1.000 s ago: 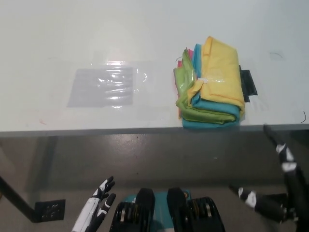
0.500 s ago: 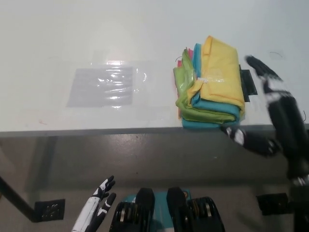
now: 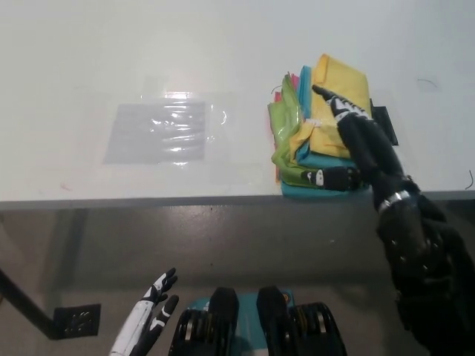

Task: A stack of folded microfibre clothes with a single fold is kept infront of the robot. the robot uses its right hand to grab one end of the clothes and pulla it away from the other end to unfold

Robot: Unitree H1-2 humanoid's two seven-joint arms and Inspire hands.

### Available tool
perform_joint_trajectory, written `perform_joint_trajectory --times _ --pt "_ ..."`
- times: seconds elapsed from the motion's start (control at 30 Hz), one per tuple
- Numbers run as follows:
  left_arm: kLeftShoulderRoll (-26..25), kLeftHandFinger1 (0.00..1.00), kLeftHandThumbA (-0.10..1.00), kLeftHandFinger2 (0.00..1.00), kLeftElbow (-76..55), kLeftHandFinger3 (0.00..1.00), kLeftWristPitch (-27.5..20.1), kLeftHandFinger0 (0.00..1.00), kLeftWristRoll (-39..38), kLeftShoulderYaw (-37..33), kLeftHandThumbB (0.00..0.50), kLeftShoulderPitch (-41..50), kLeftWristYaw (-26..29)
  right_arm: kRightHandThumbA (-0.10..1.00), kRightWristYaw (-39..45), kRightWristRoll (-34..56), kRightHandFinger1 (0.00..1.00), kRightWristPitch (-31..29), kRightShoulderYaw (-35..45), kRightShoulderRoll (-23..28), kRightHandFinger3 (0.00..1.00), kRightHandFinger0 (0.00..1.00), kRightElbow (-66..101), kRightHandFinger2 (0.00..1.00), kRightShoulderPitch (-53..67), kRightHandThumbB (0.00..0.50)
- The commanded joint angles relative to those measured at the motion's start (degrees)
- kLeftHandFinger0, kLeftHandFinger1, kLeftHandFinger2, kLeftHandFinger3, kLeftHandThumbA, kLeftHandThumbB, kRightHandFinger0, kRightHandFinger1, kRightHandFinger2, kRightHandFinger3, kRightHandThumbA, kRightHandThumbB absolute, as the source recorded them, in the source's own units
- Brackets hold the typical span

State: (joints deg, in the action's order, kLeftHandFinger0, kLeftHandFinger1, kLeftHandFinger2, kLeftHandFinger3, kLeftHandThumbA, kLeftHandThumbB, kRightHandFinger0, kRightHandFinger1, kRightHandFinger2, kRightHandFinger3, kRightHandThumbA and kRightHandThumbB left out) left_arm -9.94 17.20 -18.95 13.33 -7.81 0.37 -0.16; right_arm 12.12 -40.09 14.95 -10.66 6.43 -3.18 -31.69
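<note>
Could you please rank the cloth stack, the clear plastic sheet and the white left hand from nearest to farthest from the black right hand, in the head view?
1. Cloth stack: directly under the right hand.
2. Clear plastic sheet: on the table, leftward.
3. Left hand: resting at lower left, below the table edge.

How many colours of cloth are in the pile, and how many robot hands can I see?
Cloth colours in the stack: 4 (yellow, blue, green, pink)
Robot hands: 2, the black right hand over the stack, the white left hand low beside the table
Total: 6
</note>
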Motion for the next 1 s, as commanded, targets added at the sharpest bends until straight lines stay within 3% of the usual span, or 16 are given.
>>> perform_joint_trajectory --times 0.0,0.5,0.57,0.6,0.63,0.67,0.7,0.73,0.77,0.8,0.87,0.97 --pt "-0.96 1.0 1.0 1.0 -0.92 1.0 -2.29 1.0 0.75 0.01 0.5 -0.74 -0.02 1.0 -2.26 1.12 1.0 1.73 0.17 -1.19 1.0 1.0 -3.95 1.0 -4.81 0.472" --pt "-1.19 1.0 1.0 1.0 -1.42 1.0 -1.46 1.0 1.91 -0.07 0.5 -1.54 -0.26 0.99 -4.81 11.29 1.0 -0.17 6.0 -2.23 1.0 1.0 -23.53 1.0 -10.99 0.479" --pt "-1.17 1.0 1.0 1.0 -1.58 1.0 -1.58 1.0 1.97 -0.1 0.5 -1.35 -0.27 0.93 -7.04 12.15 1.0 -0.04 7.53 -2.69 1.0 1.0 -27.12 1.0 -11.43 0.48" --pt "-1.22 1.0 1.0 1.0 -1.67 1.0 -1.82 1.0 2.15 -0.16 0.5 -1.18 -0.22 0.84 -10.01 11.84 1.0 -0.01 8.37 -3.16 1.0 1.0 -29.02 1.0 -11.58 0.427" --pt "-1.22 1.0 1.0 1.0 -1.64 1.0 -1.97 1.0 2.29 -0.2 0.5 -1.21 -0.18 0.82 -12.48 11.49 1.0 0.09 8.96 -3.52 1.0 0.99 -30.3 1.0 -11.83 0.424" --pt "-1.25 1.0 1.0 1.0 -1.54 1.0 -1.9 1.0 2.15 -0.17 0.5 -1.38 -0.31 0.34 -18.76 11.74 0.26 -2.29 10.78 -4.52 0.39 0.19 -33.77 0.33 -12.47 0.199" --pt "-1.29 1.0 1.0 1.0 -1.42 1.0 -1.92 1.0 2.08 -0.14 0.5 -1.54 -0.42 -0.01 -23.92 12.19 0.06 -4.56 12.28 -5.29 0.26 0.01 -36.7 0.26 -13.01 0.199" --pt "-1.37 1.0 1.0 1.0 -1.37 1.0 -1.99 1.0 2.15 -0.15 0.5 -1.72 -0.45 -0.08 -24.91 12.61 0.06 -5.3 12.67 -5.39 0.27 0.0 -37.46 0.31 -13.24 0.189" --pt "-1.35 1.0 1.0 1.0 -1.39 1.0 -1.96 1.0 2.3 -0.18 0.5 -1.86 -0.4 -0.1 -26.29 13.12 0.08 -6.8 13.24 -5.54 0.34 0.0 -37.96 0.45 -13.19 0.155" --pt "-1.26 1.0 1.0 1.0 -1.13 1.0 -2.32 1.0 2.33 -0.19 0.5 -2.03 -0.25 -0.1 -27.34 13.66 0.16 -7.93 13.9 -5.62 0.49 0.0 -38.13 0.6 -13.13 0.138" --pt "-1.28 1.0 1.0 1.0 -1.05 1.0 -2.26 1.0 2.47 -0.23 0.5 -2.29 -0.28 -0.1 -28.67 14.89 0.31 -10.29 15.24 -5.68 0.66 0.0 -38.81 0.68 -13.34 0.135" --pt "-1.41 1.0 1.0 1.0 -0.83 1.0 -2.3 1.0 2.34 -0.26 0.5 -2.87 -0.55 -0.1 -30.66 15.45 0.34 -11.8 16.4 -5.86 0.67 0.0 -38.98 0.67 -13.82 0.144"
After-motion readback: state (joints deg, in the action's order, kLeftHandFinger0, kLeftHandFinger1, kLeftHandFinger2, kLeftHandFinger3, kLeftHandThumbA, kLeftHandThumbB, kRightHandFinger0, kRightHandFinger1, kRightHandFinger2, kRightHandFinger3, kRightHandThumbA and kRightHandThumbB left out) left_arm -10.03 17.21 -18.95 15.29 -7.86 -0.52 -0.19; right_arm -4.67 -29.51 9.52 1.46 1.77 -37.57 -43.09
